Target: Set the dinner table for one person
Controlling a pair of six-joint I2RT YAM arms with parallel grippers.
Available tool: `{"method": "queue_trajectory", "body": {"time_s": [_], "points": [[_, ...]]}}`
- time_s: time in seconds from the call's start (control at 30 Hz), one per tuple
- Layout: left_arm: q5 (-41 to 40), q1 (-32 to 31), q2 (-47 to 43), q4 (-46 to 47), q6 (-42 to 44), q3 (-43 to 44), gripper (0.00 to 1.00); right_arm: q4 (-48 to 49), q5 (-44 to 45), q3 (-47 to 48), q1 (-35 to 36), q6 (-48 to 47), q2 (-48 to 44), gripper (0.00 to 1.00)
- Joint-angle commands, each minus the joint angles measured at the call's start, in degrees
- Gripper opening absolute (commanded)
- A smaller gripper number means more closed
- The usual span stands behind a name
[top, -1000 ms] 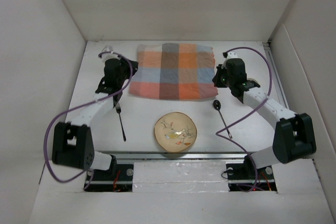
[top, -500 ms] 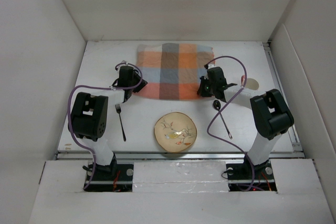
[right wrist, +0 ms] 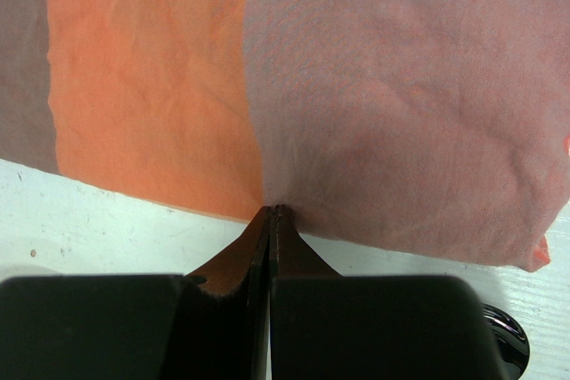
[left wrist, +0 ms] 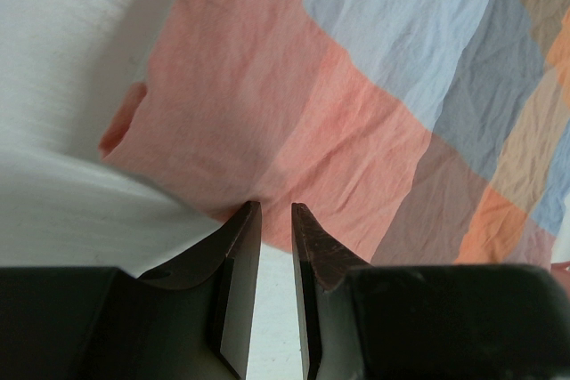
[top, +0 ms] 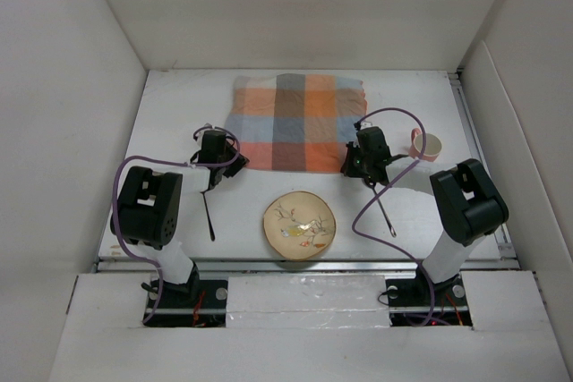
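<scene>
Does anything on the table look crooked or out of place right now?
The checked cloth lies slightly askew at the far side, its near left corner crumpled. The plate, fork and spoon sit on bare table, off the cloth.

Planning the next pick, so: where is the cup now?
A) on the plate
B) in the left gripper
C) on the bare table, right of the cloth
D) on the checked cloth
C: the top view shows the cup standing on the white table, right of the checked cloth and apart from it.
</scene>
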Motion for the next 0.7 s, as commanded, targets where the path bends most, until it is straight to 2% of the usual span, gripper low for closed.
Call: {"method": "queue_trajectory", "body": {"time_s": [0.0,0.13,0.23,0.33,0.4,0.5,0.53,0.67], "points": [[-2.8,-0.1,-4.0,-1.4,-0.5,-1.4,0.18,2.1,1.2,-0.9,0.2,0.3,-1.6,0.0],[-3.8,-0.1,-7.3,-1.8,0.2,-2.4,0.19,1.0,0.2,-1.6,0.2,0.0,-6.1,0.0],[-6.4,-1.1,-11.4,-2.5,1.3,-0.5,0.19,-0.9,0.3,-0.2,0.7,-0.7,-11.2,0.0],[-8.4,-3.6,-13.0,-2.2,2.7,4.3,0.21,-2.3,1.4,3.7,0.7,-1.4,-10.7,0.0],[-6.1,-3.6,-8.8,-2.2,3.2,10.3,0.22,-2.9,3.1,7.2,0.7,-1.6,-6.3,0.0],[-2.7,-3.6,1.7,-8.9,5.0,21.6,0.22,-1.1,4.0,10.7,1.2,-2.0,0.6,0.04],[1.4,-3.6,5.6,-9.5,5.1,23.1,0.21,-1.4,4.7,11.9,1.8,-2.3,2.1,0.04],[4.7,-3.6,9.4,-6.9,5.0,21.6,0.21,-3.5,6.9,15.3,3.9,-3.5,6.6,0.08]]}}
